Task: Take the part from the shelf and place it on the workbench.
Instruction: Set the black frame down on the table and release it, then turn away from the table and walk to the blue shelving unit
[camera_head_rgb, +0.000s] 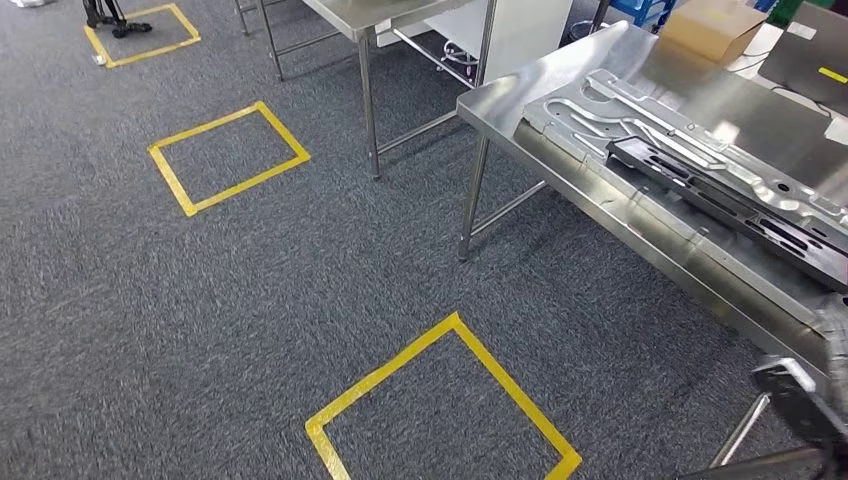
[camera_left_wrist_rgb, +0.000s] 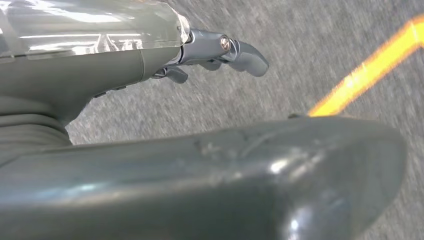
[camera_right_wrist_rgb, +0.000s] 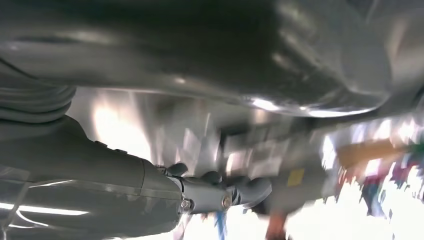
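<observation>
- The part is a flat, stamped silver metal panel with ribs and cut-outs; it lies on the brushed steel workbench, near the front edge.
- A dark slotted bar lies across the part.
- The left hand holds nothing, fingers loosely extended above grey carpet.
- The right hand is blurred; it holds nothing.
- Yellow tape squares mark open floor beside the workbench.

Grey carpet, yellow tape squares, steel tables
</observation>
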